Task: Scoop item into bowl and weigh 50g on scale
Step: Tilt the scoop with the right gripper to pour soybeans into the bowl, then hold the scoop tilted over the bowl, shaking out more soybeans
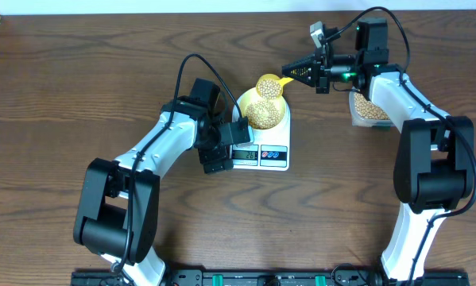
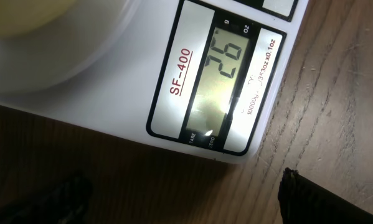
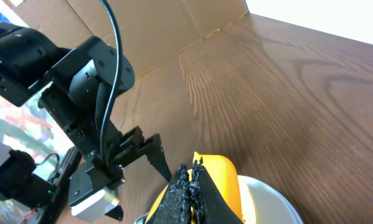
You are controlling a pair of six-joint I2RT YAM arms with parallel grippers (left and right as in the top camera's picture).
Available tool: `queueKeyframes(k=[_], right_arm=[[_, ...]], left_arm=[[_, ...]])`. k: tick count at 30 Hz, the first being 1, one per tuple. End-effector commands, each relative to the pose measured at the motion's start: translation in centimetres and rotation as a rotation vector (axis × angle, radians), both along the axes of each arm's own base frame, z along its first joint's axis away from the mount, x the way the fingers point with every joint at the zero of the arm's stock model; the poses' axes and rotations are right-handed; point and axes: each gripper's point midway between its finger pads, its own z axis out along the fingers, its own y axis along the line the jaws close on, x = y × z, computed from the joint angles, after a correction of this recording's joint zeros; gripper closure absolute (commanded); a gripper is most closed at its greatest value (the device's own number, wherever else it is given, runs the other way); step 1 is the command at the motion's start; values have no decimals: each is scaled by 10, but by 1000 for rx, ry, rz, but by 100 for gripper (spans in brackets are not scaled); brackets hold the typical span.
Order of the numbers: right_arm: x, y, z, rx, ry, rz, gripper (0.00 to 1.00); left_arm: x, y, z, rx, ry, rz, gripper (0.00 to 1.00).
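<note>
The white scale [image 1: 274, 156] stands mid-table with the pale-yellow bowl [image 1: 243, 103] on it, and beans [image 1: 263, 116] lie in the bowl. My right gripper [image 1: 293, 73] is shut on the handle of the yellow scoop [image 1: 268, 86], which holds beans above the bowl's far rim. The right wrist view shows the shut jaws [image 3: 189, 180] on the scoop [image 3: 220, 183] over the bowl [image 3: 270, 199]. My left gripper [image 1: 220, 151] is open and empty at the scale's left front. The left wrist view shows the scale [image 2: 111, 93], and its display [image 2: 226, 62] reads 26.
A clear tub [image 1: 370, 110] of beans stands to the right of the scale, under the right arm. Cardboard [image 3: 142, 31] borders the table's far side in the right wrist view. The left arm's gripper [image 3: 139, 149] shows close to the scoop in that view.
</note>
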Motion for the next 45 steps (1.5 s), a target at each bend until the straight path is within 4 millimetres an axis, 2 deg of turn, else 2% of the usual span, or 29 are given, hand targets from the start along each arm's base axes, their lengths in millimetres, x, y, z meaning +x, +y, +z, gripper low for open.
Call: queueKeyframes(k=[1, 5, 10, 13, 22, 34, 45], right_arm=[[-4, 3, -6, 6, -46, 26, 99], [-6, 4, -3, 25, -74, 48, 99], [-17, 4, 15, 99, -153, 134, 99], [-16, 4, 21, 109, -139, 146, 99], [-16, 5, 22, 109, -142, 146, 99], [-12, 6, 31, 113, -270, 154, 99], [-12, 6, 32, 113, -277, 155, 99]], left_arm=[[0, 3, 4, 3, -17, -10, 2], [0, 3, 4, 3, -17, -10, 2], [0, 3, 4, 3, -16, -10, 2], [0, 3, 4, 3, -16, -10, 2], [0, 3, 4, 3, -17, -10, 2], [0, 3, 4, 3, -17, -10, 2], [0, 3, 4, 3, -17, -10, 2]])
